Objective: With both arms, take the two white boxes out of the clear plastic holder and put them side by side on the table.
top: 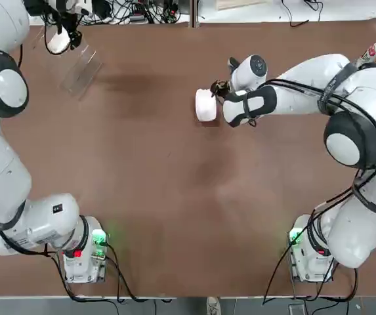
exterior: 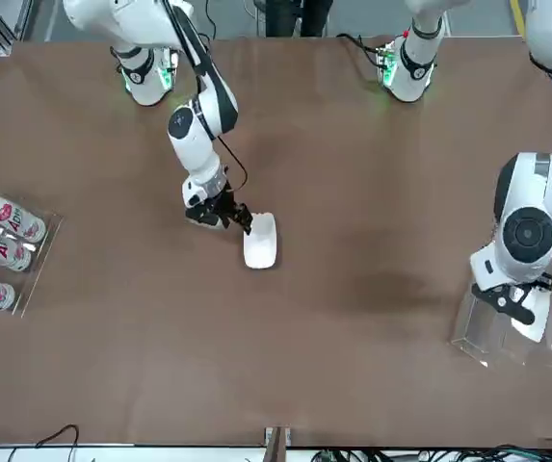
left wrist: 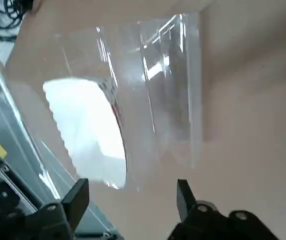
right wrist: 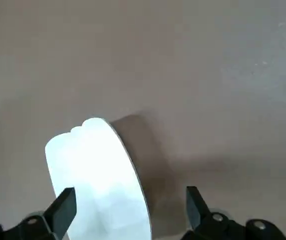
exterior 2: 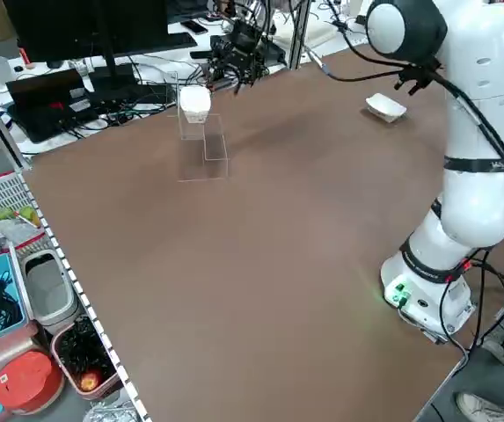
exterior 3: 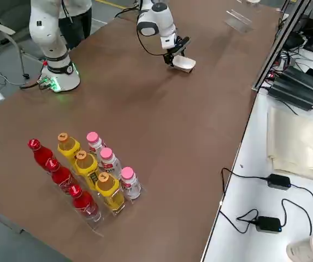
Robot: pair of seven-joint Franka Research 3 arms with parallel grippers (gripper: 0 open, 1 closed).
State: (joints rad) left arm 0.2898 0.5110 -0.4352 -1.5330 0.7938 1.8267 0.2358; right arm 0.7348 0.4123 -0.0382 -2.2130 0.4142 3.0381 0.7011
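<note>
A: Item one, right tool [right wrist: 132, 192]: at the middle of the bench [top: 142, 170], its two fingers spread, gripping nothing. Lot beside it?

B: One white box [top: 205, 105], plain, rounded corners, out on the bench, beneath the fingers and nearer one of them. Perhaps flat; the underside is hidden.

A: Item two, left tool [left wrist: 133, 185]?

B: Over the far left part of the bench, fingers apart, nothing pinched. Second box [left wrist: 90, 132], in the clear holder [left wrist: 195, 90], just beyond the fingertips.

A: Hazards, right side?

B: The nearer finger could catch the loose box and twist it if the arm swings sideways instead of lifting straight.

A: Hazards, left side?

B: Three. A finger coming down off-line could strike the holder's clear wall, which is hard to make out. A crooked pull could jam the box in its slot and drag the light holder along. A shallow pinch on its smooth face could let it slip. Later, setting it down too close could knock its mate askew.

A: Orientation?

B: Loose box: long axis running from the robot's side towards the far edge. Boxed-in one: leaning in its slot, long axis slanting upwards; which end is its front, the plain shell gives no mark to tell.
</note>
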